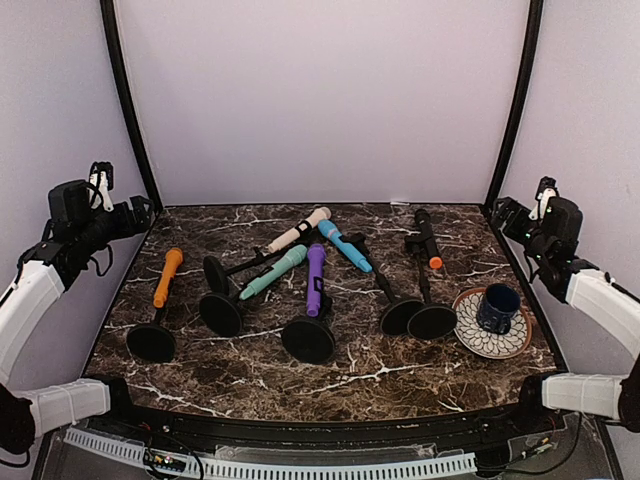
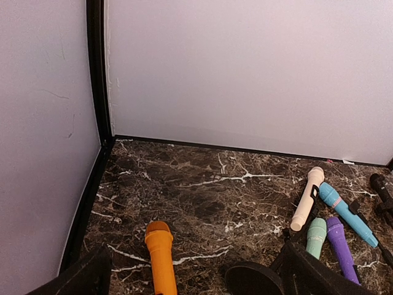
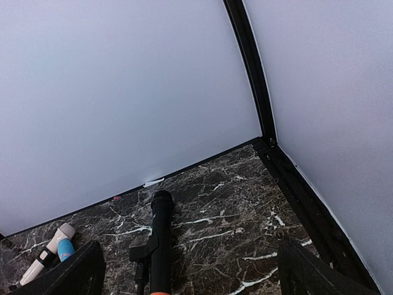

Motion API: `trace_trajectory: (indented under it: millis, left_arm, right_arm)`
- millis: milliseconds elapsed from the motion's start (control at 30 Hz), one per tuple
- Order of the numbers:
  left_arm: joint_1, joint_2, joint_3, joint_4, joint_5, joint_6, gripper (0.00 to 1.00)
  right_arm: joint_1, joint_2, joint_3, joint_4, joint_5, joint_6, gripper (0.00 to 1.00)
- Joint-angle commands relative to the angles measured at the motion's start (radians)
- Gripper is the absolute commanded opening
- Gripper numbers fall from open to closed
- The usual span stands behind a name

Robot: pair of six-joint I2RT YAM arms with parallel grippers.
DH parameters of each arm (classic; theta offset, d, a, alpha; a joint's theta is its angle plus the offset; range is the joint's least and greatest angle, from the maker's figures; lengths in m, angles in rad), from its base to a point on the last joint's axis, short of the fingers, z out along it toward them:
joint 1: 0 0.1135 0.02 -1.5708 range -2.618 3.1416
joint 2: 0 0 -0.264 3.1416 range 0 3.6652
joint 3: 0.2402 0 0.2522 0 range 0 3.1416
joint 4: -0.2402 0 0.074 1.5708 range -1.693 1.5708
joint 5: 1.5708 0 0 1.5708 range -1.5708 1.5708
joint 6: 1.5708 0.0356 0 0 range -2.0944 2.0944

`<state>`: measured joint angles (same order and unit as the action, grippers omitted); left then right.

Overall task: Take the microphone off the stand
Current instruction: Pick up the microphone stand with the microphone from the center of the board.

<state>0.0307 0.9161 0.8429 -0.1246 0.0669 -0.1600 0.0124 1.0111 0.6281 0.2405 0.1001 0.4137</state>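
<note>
Centrally, purple microphone (image 1: pixel 315 280) on round-based stand (image 1: pixel 308 340)

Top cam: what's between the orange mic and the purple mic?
The mint-green microphone and two black stand bases lie between the orange microphone and purple microphone, shown in the top view.

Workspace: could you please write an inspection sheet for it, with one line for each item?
Surface: dark marble tabletop; no spill seen.
Job's things: six microphones, each seemingly clipped in a leaning stand with round black bases: orange mic, cream mic, mint mic, purple mic, blue mic, black mic.
Clutter: dark blue mug standing on a patterned saucer, near right.
Tools: left tool and right tool both open, raised at the sides, holding nothing.
Cables: thin wires at the left wrist; more along the near rail.
Surroundings: plain pale walls, black corner posts.
</note>
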Motion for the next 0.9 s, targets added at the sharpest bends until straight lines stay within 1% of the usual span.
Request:
trace_trajectory:
  millis: [0, 233, 333, 400, 467, 567, 700, 800, 867]
  left_arm:
    - [0.003, -0.001, 0.021, -0.019, -0.003, -0.024, 0.99]
    - [0.003, -0.001, 0.012, -0.007, -0.017, -0.013, 0.99]
    - [0.003, 0.007, 0.007, -0.003, 0.02, 0.026, 0.99]
    - [0.003, 0.033, 0.034, -0.023, 0.074, 0.047, 0.99]
    - [0.002, 0.073, 0.091, -0.061, 0.143, 0.048, 0.99]
    - [-0.005, 0.144, 0.184, -0.088, 0.246, 0.027, 0.98]
    - [-0.01, 0.191, 0.2, -0.004, 0.345, -0.02, 0.98]
    - [-0.011, 0.222, 0.186, 0.054, 0.355, -0.041, 0.98]
    - [-0.011, 0.242, 0.176, 0.041, 0.347, -0.033, 0.98]
  right_arm:
    - [-0.002, -0.02, 0.042, -0.015, -0.024, -0.013, 0.99]
    - [-0.003, -0.027, 0.054, -0.041, -0.046, -0.032, 0.99]
    - [-0.003, -0.011, 0.076, -0.059, -0.093, -0.054, 0.98]
    - [-0.002, 0.014, 0.112, -0.1, -0.171, -0.077, 0.99]
    - [0.01, 0.062, 0.166, -0.165, -0.208, -0.106, 0.99]
    - [0.076, 0.173, 0.273, -0.303, -0.188, -0.151, 0.95]
    - [0.15, 0.313, 0.39, -0.417, -0.15, -0.124, 0.9]
    - [0.198, 0.4, 0.44, -0.462, -0.159, -0.065, 0.87]
    - [0.249, 0.45, 0.462, -0.485, -0.144, -0.037, 0.86]
